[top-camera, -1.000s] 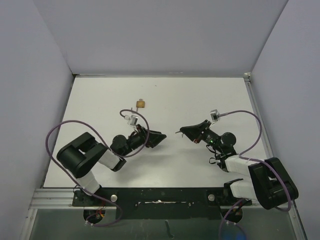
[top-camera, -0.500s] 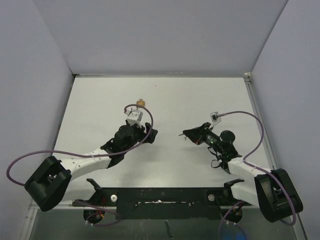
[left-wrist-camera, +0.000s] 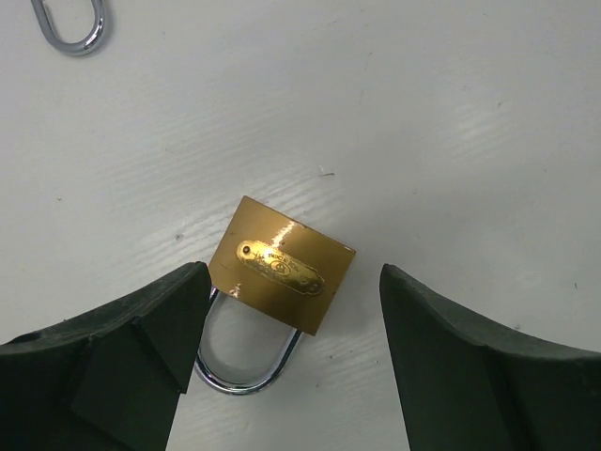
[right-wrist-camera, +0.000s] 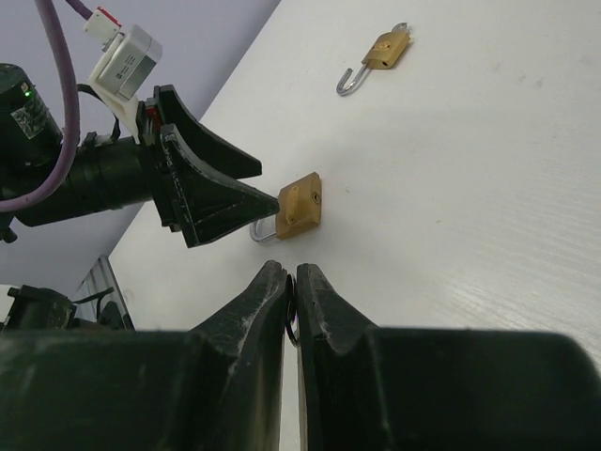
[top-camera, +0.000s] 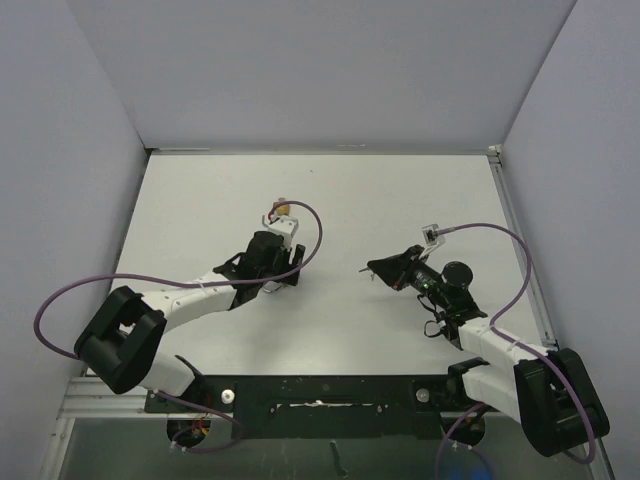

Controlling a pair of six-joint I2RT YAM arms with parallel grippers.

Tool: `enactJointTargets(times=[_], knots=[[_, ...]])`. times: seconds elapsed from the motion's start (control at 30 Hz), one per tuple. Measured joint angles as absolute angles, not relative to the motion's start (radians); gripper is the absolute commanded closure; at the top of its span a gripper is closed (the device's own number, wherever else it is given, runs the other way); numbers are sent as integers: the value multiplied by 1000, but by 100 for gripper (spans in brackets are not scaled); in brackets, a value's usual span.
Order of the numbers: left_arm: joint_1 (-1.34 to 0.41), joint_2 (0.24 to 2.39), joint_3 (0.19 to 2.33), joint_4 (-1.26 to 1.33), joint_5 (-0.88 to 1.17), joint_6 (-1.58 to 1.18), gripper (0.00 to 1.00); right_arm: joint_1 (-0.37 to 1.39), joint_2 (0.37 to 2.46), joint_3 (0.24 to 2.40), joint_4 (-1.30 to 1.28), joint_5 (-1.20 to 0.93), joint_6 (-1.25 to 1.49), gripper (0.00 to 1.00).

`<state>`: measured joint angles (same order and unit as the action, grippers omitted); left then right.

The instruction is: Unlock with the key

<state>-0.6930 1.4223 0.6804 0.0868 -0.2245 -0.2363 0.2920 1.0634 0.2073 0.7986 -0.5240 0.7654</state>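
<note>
A brass padlock (left-wrist-camera: 282, 266) lies flat on the white table, its steel shackle (left-wrist-camera: 239, 362) pointing back toward the wrist. My left gripper (left-wrist-camera: 293, 282) is open, with one finger on each side of the padlock and not touching it. In the right wrist view this padlock (right-wrist-camera: 300, 205) sits at the tip of the left gripper (right-wrist-camera: 239, 193). In the top view the left gripper (top-camera: 290, 272) covers it. My right gripper (right-wrist-camera: 289, 272) is shut on a thin metal key ring (right-wrist-camera: 292, 324); the key itself pokes out past the fingertips. It hovers to the right (top-camera: 372, 268) of the padlock.
A second brass padlock (right-wrist-camera: 387, 47) with its shackle swung open lies farther back on the table (top-camera: 400, 200). It also shows in the top view (top-camera: 283, 209) beside the left wrist camera. Only its shackle (left-wrist-camera: 70, 23) shows in the left wrist view. Purple cables loop off both arms.
My left arm shifted to the left, bringing its open gripper down around the padlock. My right gripper stayed shut and shifted only slightly.
</note>
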Motion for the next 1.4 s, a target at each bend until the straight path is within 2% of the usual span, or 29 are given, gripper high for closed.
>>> enactJointTargets(times=[0.37,0.77,1.4], knots=[[-542,1486,696,81,-61,-174,28,287,1064,207,799,-535,764,100],[-500,1563,696,125,94,-174,28,285,1073,207,807,-549,764,100],[-513,1565,632,213,119,-183,27,281,1071,207,815,-556,764,100]])
